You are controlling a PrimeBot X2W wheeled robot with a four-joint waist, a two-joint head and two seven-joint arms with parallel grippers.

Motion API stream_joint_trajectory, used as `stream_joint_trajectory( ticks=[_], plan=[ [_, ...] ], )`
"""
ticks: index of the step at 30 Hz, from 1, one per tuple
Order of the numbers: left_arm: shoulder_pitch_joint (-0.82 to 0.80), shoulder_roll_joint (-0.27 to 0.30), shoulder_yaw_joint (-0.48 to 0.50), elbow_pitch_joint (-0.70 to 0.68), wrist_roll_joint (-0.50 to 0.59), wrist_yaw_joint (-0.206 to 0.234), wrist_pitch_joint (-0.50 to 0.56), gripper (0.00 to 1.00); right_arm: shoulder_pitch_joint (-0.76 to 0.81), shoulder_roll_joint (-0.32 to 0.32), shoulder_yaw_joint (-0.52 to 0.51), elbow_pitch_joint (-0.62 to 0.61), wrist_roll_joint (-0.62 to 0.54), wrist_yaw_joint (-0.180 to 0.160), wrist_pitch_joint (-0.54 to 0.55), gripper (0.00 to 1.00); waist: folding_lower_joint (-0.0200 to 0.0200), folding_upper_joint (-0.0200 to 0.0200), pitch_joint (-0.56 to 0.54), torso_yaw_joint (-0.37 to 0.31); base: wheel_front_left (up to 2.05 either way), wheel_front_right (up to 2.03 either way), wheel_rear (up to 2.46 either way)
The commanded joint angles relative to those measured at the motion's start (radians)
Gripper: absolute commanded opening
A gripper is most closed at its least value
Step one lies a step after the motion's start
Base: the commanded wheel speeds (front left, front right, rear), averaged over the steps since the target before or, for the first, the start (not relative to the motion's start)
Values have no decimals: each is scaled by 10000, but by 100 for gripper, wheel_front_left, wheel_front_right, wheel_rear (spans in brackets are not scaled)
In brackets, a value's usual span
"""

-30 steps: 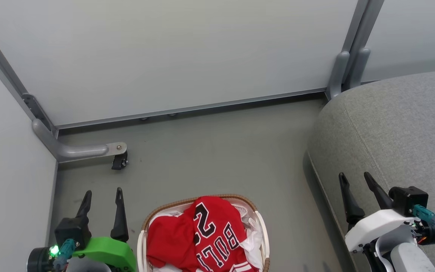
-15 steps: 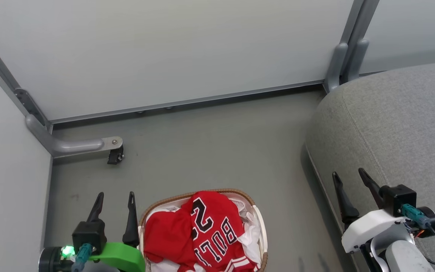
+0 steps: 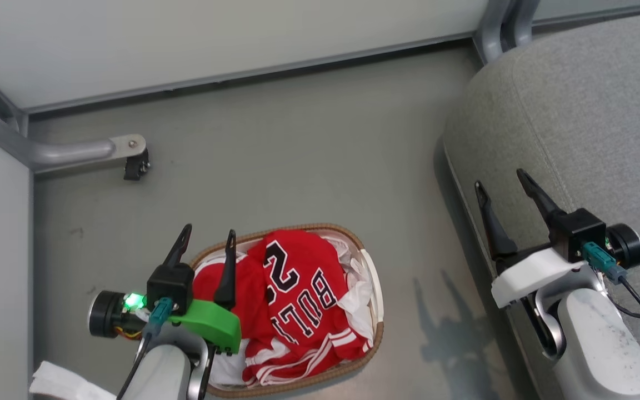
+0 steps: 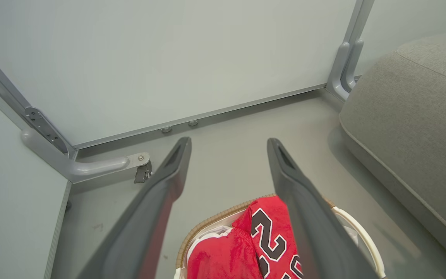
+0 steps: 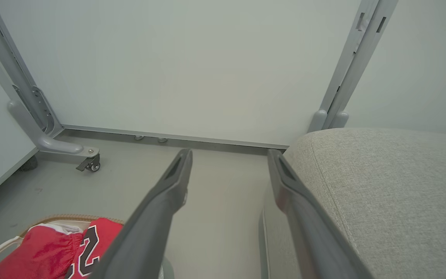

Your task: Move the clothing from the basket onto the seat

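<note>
Since the previous frame we note the head camera has tipped downward, so everything sits higher in that view. Measured against the basket itself, the left pincer has come from beside the left rim to above it, and its inner finger now crosses the shorts. Its fingers stand apart with nothing between them, pointing toward the wall.

The basket is oval and white-sided with a brown woven rim. It stands on the smooth grey floor between the two arms. Both red garments lie inside it, shorts at left, jersey at right and on top. The jersey's long axis runs from far rim to near rim, with the striped trim nearest the robot and the lettering slanting.

At right is the seat, grey, coarse-woven and round-edged. The right pincer hangs above its left edge, spread and empty.
</note>
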Motion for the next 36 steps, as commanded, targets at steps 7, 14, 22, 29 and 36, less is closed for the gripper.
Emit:
stream_joint_trajectory(
  ticks=[7,14,22,29,36],
  plan=[
    [-1698,-26,-287,1005,632,-288,-168,100,-955,-23,261,-575,-420,-8,-179,100,-1,0,2962,-870,0,0,0],
    [-2787,-45,-423,2149,755,-390,-154,100,-1529,14,550,-1024,-339,-8,-179,100,-1,0,4199,-1177,0,0,0],
    [-4020,239,-814,4269,1372,-33,-152,100,-1957,53,915,-1452,-322,-8,-179,100,-1,0,5210,-1339,0,0,0],
    [-5022,405,-1268,6378,1922,732,-154,100,-2011,99,1295,-1669,-325,-8,-179,100,-1,0,5727,-1208,0,0,0],
    [-5919,479,-1720,8089,2340,1177,31,100,-2045,191,1406,-1709,-267,-8,-179,100,-1,0,5948,-1198,0,0,0]
  ],
)
